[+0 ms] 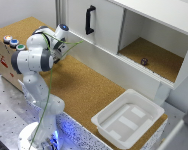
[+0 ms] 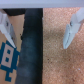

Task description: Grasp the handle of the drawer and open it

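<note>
so my gripper (image 2: 39,31) is spread wide with nothing in it, hanging over the cork counter (image 1: 89,90), because the handle (image 1: 90,20) sits upright on the sliding door (image 1: 101,25), well apart from me.

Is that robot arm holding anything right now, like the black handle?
No, nothing is held. The gripper is open, with a thick dark strip and bare surface between its fingers, and the handle is untouched on the sliding door.

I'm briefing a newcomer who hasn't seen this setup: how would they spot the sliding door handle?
Find the white cabinet behind the cork surface. On its closed flat panel, beside the open compartment, stands the handle: a black upright bar, the only dark fitting on that white front.
</note>
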